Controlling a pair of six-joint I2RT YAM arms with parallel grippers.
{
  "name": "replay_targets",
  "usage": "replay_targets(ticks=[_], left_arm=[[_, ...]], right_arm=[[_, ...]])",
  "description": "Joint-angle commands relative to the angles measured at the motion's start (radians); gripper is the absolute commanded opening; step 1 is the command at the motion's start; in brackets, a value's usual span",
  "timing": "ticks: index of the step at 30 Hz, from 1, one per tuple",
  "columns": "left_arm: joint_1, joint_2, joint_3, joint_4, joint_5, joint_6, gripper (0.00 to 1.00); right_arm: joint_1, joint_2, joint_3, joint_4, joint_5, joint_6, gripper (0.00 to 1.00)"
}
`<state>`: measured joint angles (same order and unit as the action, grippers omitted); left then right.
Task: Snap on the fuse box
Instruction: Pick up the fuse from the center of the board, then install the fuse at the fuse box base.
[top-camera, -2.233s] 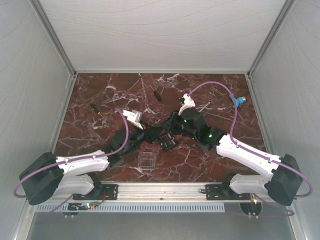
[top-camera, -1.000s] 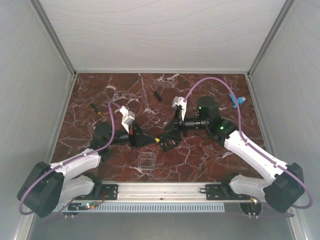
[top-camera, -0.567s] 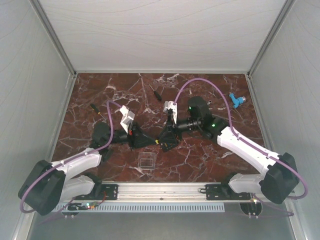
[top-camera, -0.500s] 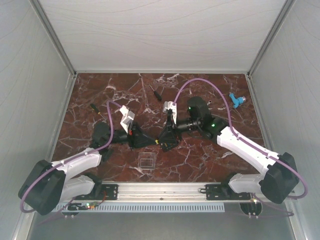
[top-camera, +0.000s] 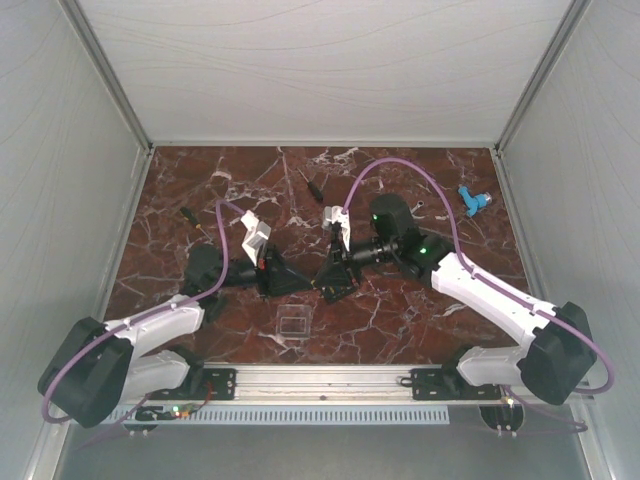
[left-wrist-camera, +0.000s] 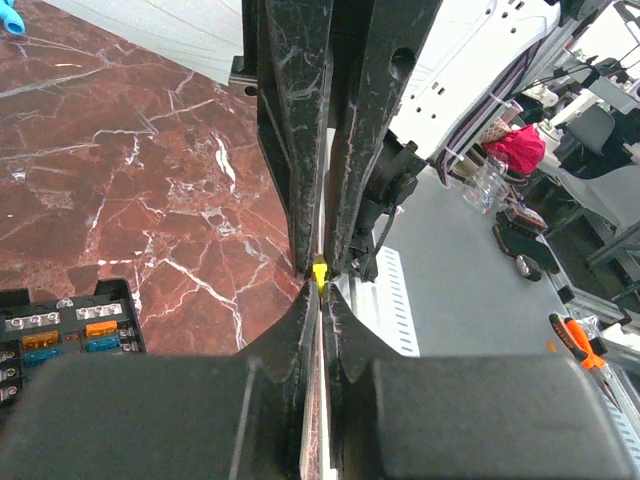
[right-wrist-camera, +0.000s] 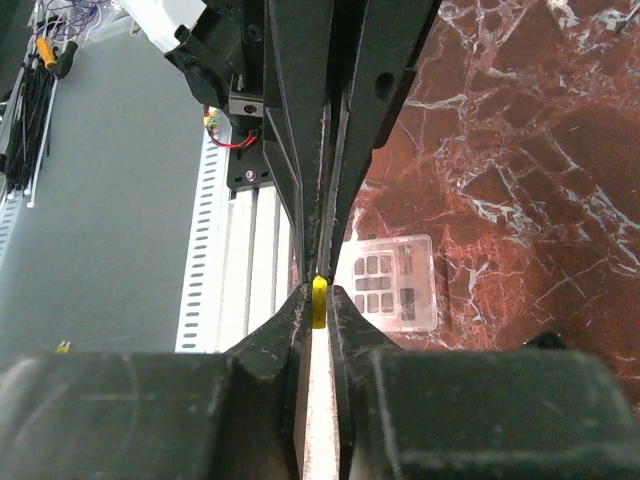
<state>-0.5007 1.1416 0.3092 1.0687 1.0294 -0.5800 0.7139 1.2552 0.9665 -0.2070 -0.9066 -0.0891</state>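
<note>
The fuse box (left-wrist-camera: 70, 335) is a black gridded block with orange and blue fuses, lying on the marble at the lower left of the left wrist view. In the top view it is mostly hidden under the right gripper. My left gripper (top-camera: 304, 283) and right gripper (top-camera: 326, 282) meet tip to tip above the table's middle. A small yellow fuse (right-wrist-camera: 319, 300) sits pinched at the right gripper (right-wrist-camera: 319, 296) tips. The same yellow fuse (left-wrist-camera: 319, 272) shows at the end of the shut left gripper (left-wrist-camera: 320, 290).
A clear square lid (top-camera: 293, 323) lies flat on the marble near the front rail, also visible as the lid (right-wrist-camera: 393, 283) beyond the jaws. A black screwdriver (top-camera: 316, 186) lies at the back, a small tool (top-camera: 188, 214) at the left, a blue part (top-camera: 472, 200) at the right.
The right arm swung left and its jaws narrowed onto the yellow fuse at the left gripper's tip. The left arm has held still over the last second.
</note>
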Motion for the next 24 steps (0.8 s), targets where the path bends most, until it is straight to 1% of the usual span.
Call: replay_targets(ticks=[1, 2, 4, 5, 8, 10, 12, 14, 17, 19, 24], left_arm=[[-0.006, 0.000, 0.051, 0.076, 0.014, 0.004, 0.00], [-0.006, 0.001, 0.051, 0.072, 0.009, 0.006, 0.00], [-0.006, -0.002, 0.049, 0.060, -0.006, 0.011, 0.00], [-0.006, -0.006, 0.045, 0.051, -0.020, 0.015, 0.02], [-0.006, -0.027, 0.031, -0.002, -0.088, 0.041, 0.14], [-0.003, -0.046, 0.021, -0.046, -0.148, 0.059, 0.22], [0.001, -0.066, 0.014, -0.109, -0.246, 0.072, 0.31], [0.012, -0.085, 0.005, -0.187, -0.340, 0.073, 0.35], [0.028, -0.105, -0.010, -0.273, -0.466, 0.046, 0.48], [0.036, -0.108, -0.010, -0.340, -0.535, 0.022, 0.53], [0.104, -0.082, -0.021, -0.433, -0.596, -0.045, 0.64]], right_arm=[[0.009, 0.006, 0.038, -0.013, -0.020, -0.024, 0.03], [0.009, 0.005, 0.038, -0.014, -0.019, -0.025, 0.00], [0.009, 0.001, 0.035, -0.015, -0.001, -0.026, 0.00], [0.009, -0.003, 0.034, -0.016, 0.019, -0.025, 0.00], [0.009, -0.016, 0.027, -0.018, 0.115, -0.014, 0.00], [0.009, -0.016, 0.021, -0.017, 0.218, 0.006, 0.00], [0.009, -0.006, 0.021, -0.026, 0.323, 0.025, 0.00], [0.010, 0.005, 0.019, -0.025, 0.432, 0.059, 0.00], [0.024, 0.024, 0.011, -0.022, 0.597, 0.098, 0.00], [0.041, 0.042, 0.008, -0.015, 0.688, 0.116, 0.00], [0.087, 0.119, 0.035, -0.026, 0.919, 0.178, 0.00]])
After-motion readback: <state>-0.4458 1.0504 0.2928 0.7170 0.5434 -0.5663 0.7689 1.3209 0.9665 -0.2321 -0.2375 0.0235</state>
